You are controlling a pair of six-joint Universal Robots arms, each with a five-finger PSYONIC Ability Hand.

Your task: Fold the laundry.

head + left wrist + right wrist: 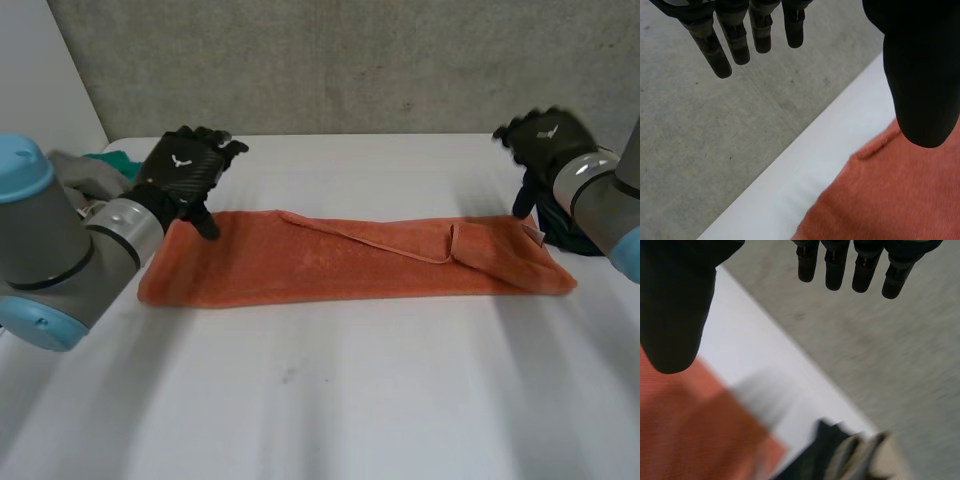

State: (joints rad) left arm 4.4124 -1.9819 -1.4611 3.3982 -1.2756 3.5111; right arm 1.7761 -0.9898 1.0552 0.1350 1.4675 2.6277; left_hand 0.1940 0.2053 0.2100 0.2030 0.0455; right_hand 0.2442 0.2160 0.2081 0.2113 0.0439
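one long orange terry towel (pixel 350 262) flat on white table (pixel 330 400) | left hand (pixel 185 168) over its left end, fingers straight, empty | right hand (pixel 545 140) by right end, also open

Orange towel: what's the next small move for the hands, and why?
Probably lower just the right hand to the turned-over flap at the towel's right end. It lies on the table as a long folded strip. The left hand and right hand are open at its two ends, gripping nothing, so a grasp seems needed before the next fold.
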